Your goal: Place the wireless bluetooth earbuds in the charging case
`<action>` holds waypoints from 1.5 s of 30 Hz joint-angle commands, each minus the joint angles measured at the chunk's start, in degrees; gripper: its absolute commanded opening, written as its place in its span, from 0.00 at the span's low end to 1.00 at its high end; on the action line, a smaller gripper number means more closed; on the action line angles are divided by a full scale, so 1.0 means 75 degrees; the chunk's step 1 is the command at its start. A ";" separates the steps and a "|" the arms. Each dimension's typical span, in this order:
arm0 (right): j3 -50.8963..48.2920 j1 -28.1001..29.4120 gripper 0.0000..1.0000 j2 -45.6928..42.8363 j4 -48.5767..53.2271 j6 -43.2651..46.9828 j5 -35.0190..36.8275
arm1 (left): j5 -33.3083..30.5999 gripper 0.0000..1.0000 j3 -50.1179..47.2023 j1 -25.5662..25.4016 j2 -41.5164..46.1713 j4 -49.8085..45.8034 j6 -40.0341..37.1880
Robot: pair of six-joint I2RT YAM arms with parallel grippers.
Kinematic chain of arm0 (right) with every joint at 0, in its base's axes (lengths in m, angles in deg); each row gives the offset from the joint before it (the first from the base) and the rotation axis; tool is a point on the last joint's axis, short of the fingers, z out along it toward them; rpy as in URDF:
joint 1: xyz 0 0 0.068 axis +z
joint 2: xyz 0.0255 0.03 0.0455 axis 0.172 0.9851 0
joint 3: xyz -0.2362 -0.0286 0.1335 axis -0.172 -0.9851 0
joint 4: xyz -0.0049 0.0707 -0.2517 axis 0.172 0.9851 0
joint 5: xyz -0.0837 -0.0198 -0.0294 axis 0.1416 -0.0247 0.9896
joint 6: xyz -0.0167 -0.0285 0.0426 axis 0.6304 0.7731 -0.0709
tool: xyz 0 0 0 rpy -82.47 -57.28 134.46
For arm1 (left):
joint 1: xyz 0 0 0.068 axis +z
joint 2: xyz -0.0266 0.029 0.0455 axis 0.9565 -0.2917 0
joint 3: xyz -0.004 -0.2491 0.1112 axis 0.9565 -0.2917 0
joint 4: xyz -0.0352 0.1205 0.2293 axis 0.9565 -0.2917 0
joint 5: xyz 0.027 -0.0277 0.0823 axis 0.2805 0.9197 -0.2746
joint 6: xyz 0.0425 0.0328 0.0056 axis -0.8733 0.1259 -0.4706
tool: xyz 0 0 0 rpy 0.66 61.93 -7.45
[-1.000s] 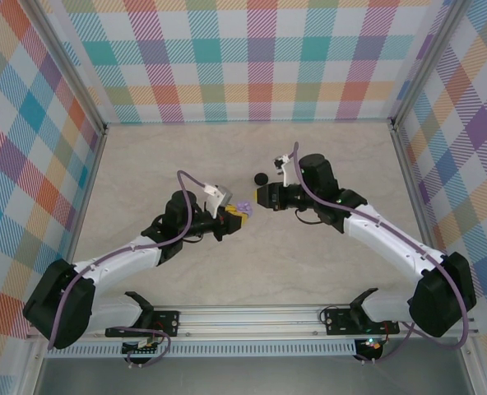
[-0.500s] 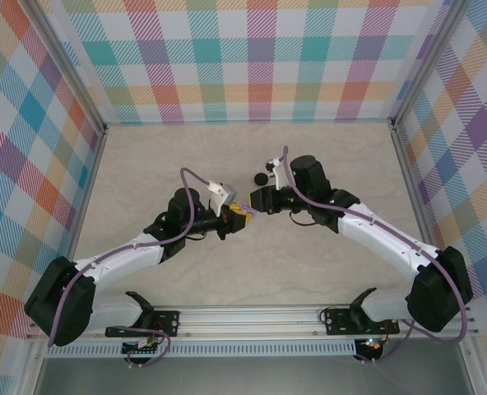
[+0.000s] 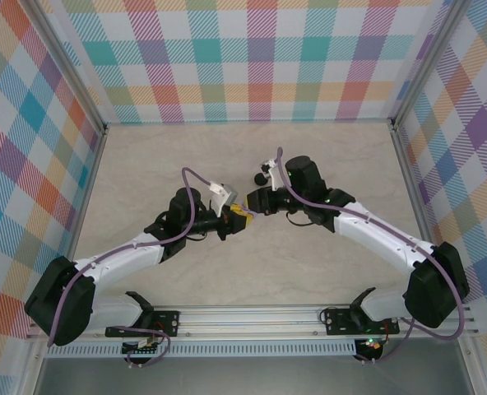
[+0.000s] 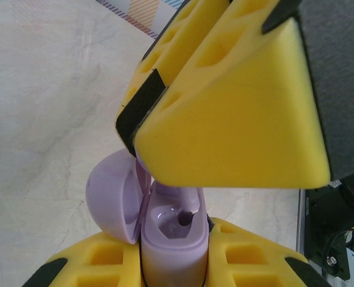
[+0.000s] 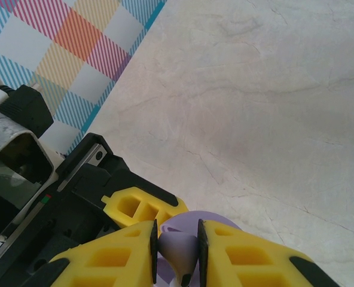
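The left gripper (image 4: 172,266) is clamped on the lavender charging case (image 4: 171,239), one yellow finger pressed to each flank. It holds the case up off the marble-patterned tabletop (image 3: 326,148) with the mouth turned toward the other arm. I judge that is the reason for the hold: a raised, steadied case gives the second arm a fixed target rather than one that would skid on the smooth surface. The lid (image 4: 113,197) is swung open to one side, baring a socket (image 4: 172,218) inside.

The right gripper (image 5: 178,238) pinches a lavender earbud (image 5: 178,251) between fingers drawn almost together. It hangs just above the case's mouth, and in the left wrist view its fingers loom right over the opening. A pale sliver beneath them may be the bud's tip, though that angle is too poor to be sure. By my reading the bud is near the socket but not yet seated.

Room at the case is tight. The open lid stands on one side and the left fingers hug both flanks, so the right fingers have little space beside the rim. The insertion probably needs a straight, careful approach.

Around this meeting point, mid-table, the surface lies open, with the plaid walls (image 3: 252,66) well apart. A small black round object (image 3: 262,176) sits just beyond the right gripper, near its cable.
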 commanded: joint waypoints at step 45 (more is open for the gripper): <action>-0.0013 0.0274 0.24 -0.0386 -0.0304 0.0248 0.1067 | 0.0510 0.02 0.0524 -0.0092 -0.0319 0.0234 0.0854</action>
